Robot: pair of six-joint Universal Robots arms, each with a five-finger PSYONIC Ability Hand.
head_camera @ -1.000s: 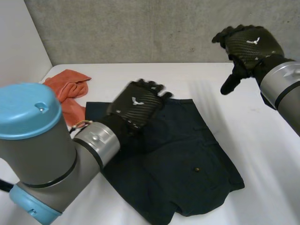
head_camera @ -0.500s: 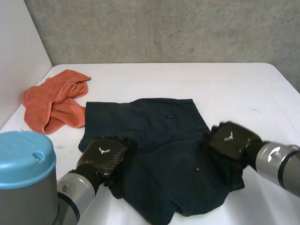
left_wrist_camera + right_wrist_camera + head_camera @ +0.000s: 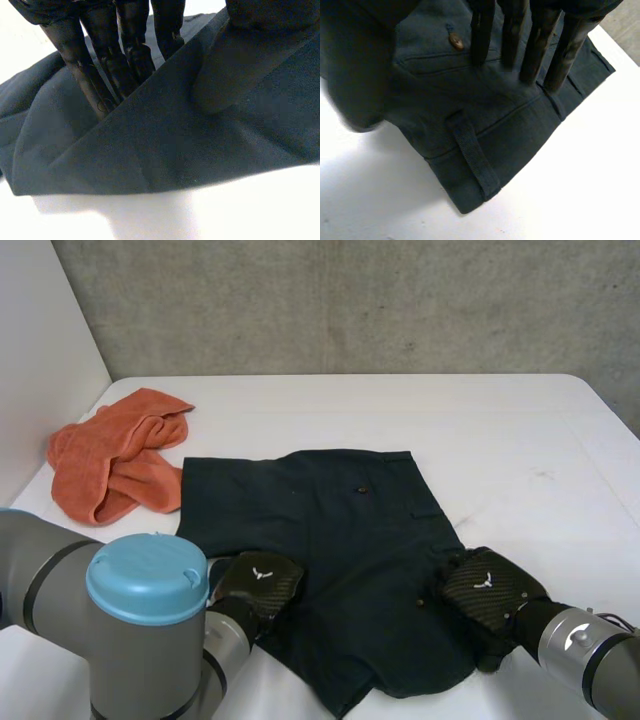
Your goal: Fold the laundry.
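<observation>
Dark blue shorts lie spread flat in the middle of the white table. My left hand is at their near left edge. In the left wrist view a raised fold of the shorts is pinched between the fingers behind it and the thumb in front. My right hand rests on the near right corner, by the waistband. There its straight fingers press on the cloth just past a brown button, with the thumb apart at the cloth's edge.
A crumpled orange towel lies at the table's far left, just clear of the shorts. A white side wall runs along the left, and a grey concrete wall stands behind. A belt loop shows on the waistband corner.
Both hands have come down toward me onto the shorts' near side. The left hand has closed on a fold of cloth, and the right has settled on the near right corner.
</observation>
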